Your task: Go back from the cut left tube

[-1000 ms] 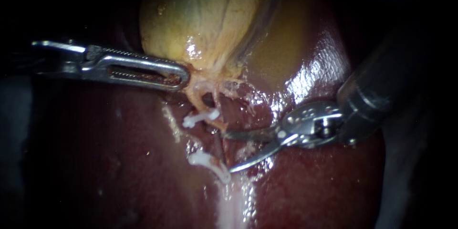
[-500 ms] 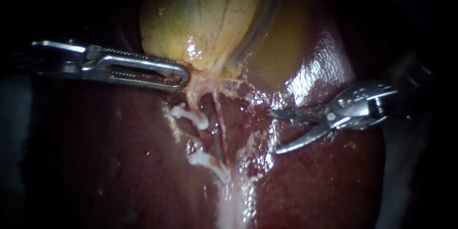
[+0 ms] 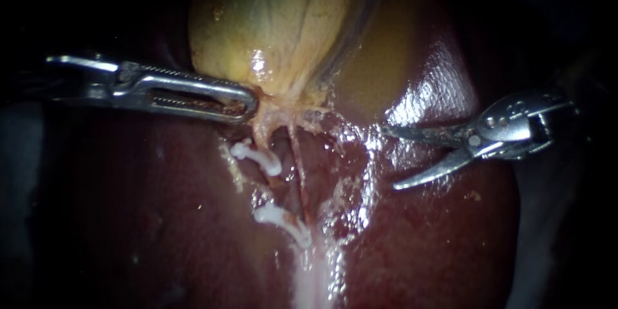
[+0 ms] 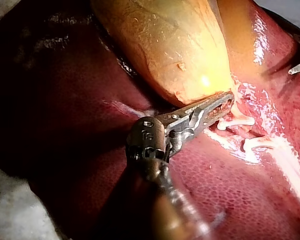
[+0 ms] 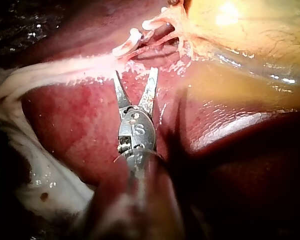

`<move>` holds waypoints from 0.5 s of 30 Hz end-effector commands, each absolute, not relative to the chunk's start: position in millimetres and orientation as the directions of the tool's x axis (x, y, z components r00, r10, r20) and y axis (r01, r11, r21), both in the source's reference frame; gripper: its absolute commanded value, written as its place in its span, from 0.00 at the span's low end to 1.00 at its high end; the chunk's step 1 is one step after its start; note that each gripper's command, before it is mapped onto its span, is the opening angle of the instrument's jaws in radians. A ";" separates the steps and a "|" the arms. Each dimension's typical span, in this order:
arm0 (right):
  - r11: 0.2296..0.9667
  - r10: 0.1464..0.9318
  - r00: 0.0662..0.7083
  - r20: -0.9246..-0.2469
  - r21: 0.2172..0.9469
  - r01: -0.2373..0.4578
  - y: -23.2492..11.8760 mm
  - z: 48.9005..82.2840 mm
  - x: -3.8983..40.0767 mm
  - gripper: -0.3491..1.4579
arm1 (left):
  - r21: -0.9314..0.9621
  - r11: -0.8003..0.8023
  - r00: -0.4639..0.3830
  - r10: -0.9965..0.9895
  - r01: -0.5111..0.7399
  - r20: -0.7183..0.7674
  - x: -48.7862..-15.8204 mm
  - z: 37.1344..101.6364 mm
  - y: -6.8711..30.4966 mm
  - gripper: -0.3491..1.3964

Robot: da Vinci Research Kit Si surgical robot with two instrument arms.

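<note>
Backs right instrument (image 3: pixel 392 158) off toward its own side: a second ago jaws down beside the lower clip (image 3: pixel 283 220), half a second ago partway out, now well clear of both tubes and over bare liver (image 3: pixel 450 238). Keeps those jaws spread in a wide V, gripping nothing and touching nothing that shows. Shows the same from the right wrist view: right instrument (image 5: pixel 135 75) open, tips pointing toward the clips but apart from them.

Holds left instrument (image 3: pixel 248 104) where it was, jaws pressed together on the neck of the gallbladder (image 3: pixel 270 19), tissue pinched between them at the tip. Bears this out in the left wrist view, left instrument (image 4: pixel 225 101) clamped at the narrow end of the gallbladder (image 4: pixel 175 45).

Finds left tube (image 3: pixel 261 134) cut in two. Has its upper stump hanging from the gallbladder neck, just beside the left jaws, with upper clip (image 3: pixel 257 158) across it; has its lower stump capped by the lower clip, with a gap of liver between the two. Sees upper clip swung leftward against a second ago. Leaves right tube (image 3: pixel 298 167) whole, a thin strand just right of the clips, running down from the neck.
</note>
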State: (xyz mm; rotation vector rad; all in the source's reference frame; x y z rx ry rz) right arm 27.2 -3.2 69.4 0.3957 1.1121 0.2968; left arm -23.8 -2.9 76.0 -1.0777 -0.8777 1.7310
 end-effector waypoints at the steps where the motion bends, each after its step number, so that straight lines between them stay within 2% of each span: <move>1: 0.892 0.423 0.415 -0.806 0.451 -0.034 -3.3 69.5 27.3 0.99 | -0.882 -0.356 -0.226 0.928 -0.310 -0.295 -24.0 76.2 -2.9 0.00; 15: 0.893 0.423 0.413 -0.807 0.449 -0.035 -3.4 69.6 27.3 0.99 | -0.882 -0.364 -0.249 0.922 -0.298 -0.296 -26.8 78.8 -3.9 0.00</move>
